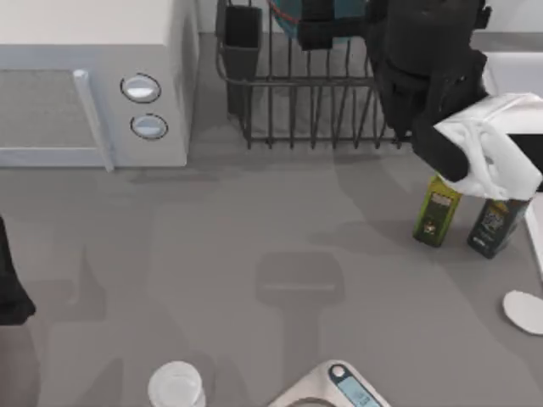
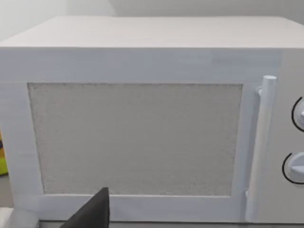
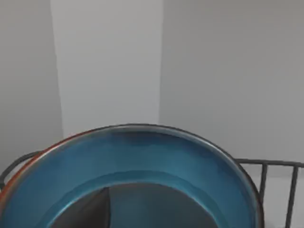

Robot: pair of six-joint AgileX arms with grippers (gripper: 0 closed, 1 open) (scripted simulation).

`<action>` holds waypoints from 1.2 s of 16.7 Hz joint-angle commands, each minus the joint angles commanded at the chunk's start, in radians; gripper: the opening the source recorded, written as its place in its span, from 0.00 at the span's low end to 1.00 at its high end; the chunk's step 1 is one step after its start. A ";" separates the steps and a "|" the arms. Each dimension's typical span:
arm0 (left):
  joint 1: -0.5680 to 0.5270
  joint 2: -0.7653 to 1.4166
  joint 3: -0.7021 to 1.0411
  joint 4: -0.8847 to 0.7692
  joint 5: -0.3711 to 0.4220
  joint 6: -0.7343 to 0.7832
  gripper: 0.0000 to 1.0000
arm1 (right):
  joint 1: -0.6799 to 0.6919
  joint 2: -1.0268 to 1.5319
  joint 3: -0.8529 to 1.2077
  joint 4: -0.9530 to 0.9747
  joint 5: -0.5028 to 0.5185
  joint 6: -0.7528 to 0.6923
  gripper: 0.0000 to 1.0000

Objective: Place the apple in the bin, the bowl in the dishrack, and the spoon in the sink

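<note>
The bowl (image 3: 133, 175) is carried by the right arm over the dishrack (image 1: 314, 110), so that it can be set between the bars. Whether the jaws are closed on it cannot be told. The left arm is parked at the bench's left edge.

blue bowl (image 3: 137, 175), reddish-brown rim, above black wire dishrack (image 1: 314, 110); white spoon (image 1: 524, 310) flat at table's right edge.

I see a glossy blue bowl (image 3: 142, 161) with a smooth sheen, thin black wire dishrack (image 1: 314, 110) bars, a matt grey desk (image 1: 254, 237), and a microwave (image 2: 142, 118) door panel looking grainy.
</note>
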 joint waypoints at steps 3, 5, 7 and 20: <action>0.000 0.000 0.000 0.000 0.000 0.000 1.00 | -0.068 -0.198 -0.191 -0.050 -0.118 0.004 1.00; 0.000 0.000 0.000 0.000 0.000 0.000 1.00 | -0.122 -0.364 -0.327 -0.095 -0.203 0.006 1.00; 0.000 0.000 0.000 0.000 0.000 0.000 1.00 | -0.182 -0.544 -0.468 -0.149 -0.284 0.007 1.00; 0.000 0.000 0.000 0.000 0.000 0.000 1.00 | -0.526 -1.722 -1.105 -0.582 -0.542 -0.013 1.00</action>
